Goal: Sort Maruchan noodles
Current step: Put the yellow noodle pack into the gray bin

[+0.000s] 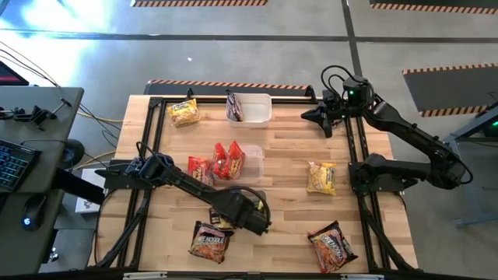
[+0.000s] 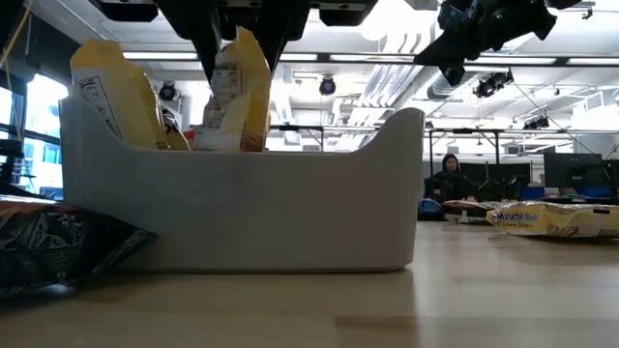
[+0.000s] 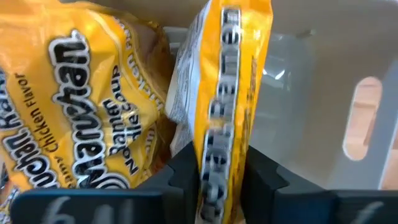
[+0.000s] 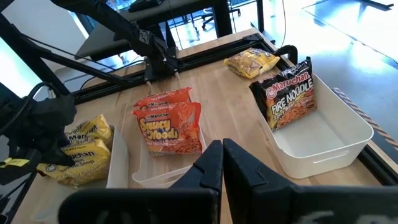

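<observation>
Now yellow pkt (image 3: pixel 227 93) upright, edge-on.

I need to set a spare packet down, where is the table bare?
Bare wood lies between the tub of red packets and the loose yellow packet, and along the far edge from the tub there to the parked right end effector. It is crowded near the front, where the left end effector works over the yellow-packet tub.

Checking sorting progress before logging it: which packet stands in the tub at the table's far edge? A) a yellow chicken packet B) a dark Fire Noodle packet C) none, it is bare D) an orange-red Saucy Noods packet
B: the right wrist view shows the dark Fire Noodle packet standing upright against one end of the far tub.
</observation>
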Available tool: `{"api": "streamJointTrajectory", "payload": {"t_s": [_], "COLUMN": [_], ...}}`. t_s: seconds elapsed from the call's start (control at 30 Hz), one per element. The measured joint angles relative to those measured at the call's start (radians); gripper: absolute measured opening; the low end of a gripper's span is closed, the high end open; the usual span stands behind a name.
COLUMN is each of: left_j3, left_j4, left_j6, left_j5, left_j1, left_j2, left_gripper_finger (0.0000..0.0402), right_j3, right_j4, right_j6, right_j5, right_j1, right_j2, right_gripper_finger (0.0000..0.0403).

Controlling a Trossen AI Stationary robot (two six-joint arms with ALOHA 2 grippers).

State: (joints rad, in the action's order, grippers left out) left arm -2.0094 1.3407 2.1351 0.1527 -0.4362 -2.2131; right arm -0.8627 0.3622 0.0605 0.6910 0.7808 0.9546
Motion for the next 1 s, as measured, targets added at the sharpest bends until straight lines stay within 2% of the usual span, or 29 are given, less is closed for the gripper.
{"api": "streamJointTrajectory", "payload": {"t_s": [0.2,0.7,1.0], "left_j3": [-0.001,-0.001,-0.003], "left_j4": [-0.001,0.005,0.009], "left_j6": [-0.025,-0.085,-0.138], "left_j5": [-0.018,-0.091,-0.089], "left_j1": [0.000,-0.004,-0.004], "left_j2": [0.001,0.002,0.024], "left_gripper_finger": [0.0102,0.0104,0.0104], "right_j3": [0.000,0.000,0.000], "right_j4": [0.000,0.000,0.000], "right_j6": [0.000,0.000,0.000], "right_j5": [0.000,-0.001,-0.003], "right_j1": [0.000,0.000,0.000], "right_j2": [0.000,0.000,0.000], "right_gripper_finger": [0.0002,0.0002,0.0002]}}
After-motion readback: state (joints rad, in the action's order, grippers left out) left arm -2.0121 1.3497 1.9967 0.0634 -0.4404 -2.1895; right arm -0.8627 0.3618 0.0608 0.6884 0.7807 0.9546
